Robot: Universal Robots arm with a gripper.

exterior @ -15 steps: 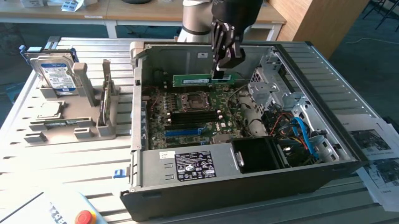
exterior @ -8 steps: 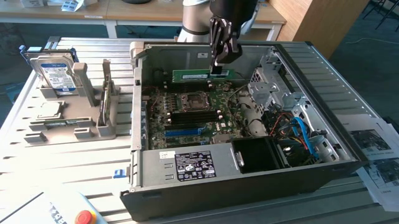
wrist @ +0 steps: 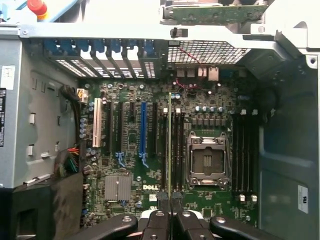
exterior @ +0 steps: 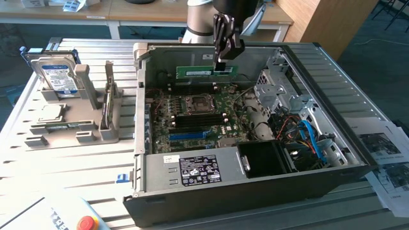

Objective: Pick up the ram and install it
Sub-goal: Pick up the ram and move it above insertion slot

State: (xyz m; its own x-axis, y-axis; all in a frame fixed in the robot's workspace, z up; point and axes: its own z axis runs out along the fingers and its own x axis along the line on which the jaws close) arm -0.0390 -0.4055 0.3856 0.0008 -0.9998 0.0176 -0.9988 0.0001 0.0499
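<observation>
Gripper (exterior: pixel 221 63) is pinched tight on the ram (exterior: pixel 206 72), gripping its top edge toward the end on the exterior view's right. We see the green strip hanging level above the motherboard (exterior: pixel 211 120), inside the open computer case (exterior: pixel 255 201), well away from the far wall. Left to right in the exterior view: a grey parts stand (exterior: pixel 96 134) sits on the slatted table (exterior: pixel 70 167), with a hard drive (exterior: pixel 57 76) upright at its back and a square chip (exterior: pixel 50 113) lying flat in front of that. A red button (exterior: pixel 87 223) shows at the near corner. Next comes the case, on its side with the panel off. On the board we see the processor socket (exterior: pixel 197 104) mid-board and a blue slot (exterior: pixel 188 135) nearer us. The power supply (exterior: pixel 198 170) with its black label runs along the near edge, with a black shroud (exterior: pixel 268 158) beside it. Further right are blue cables (exterior: pixel 312 136) in the drive bay, then printed sheets (exterior: pixel 386 158) on the table outside the case. In the wrist view, the fingers (wrist: pixel 156 222) are pressed on the ram (wrist: pixel 170 145). We see it edge-on, as a thin line over the black slots just beside the socket (wrist: pixel 207 162), between that and the blue slot (wrist: pixel 143 132). It doesn't touch a slot.
</observation>
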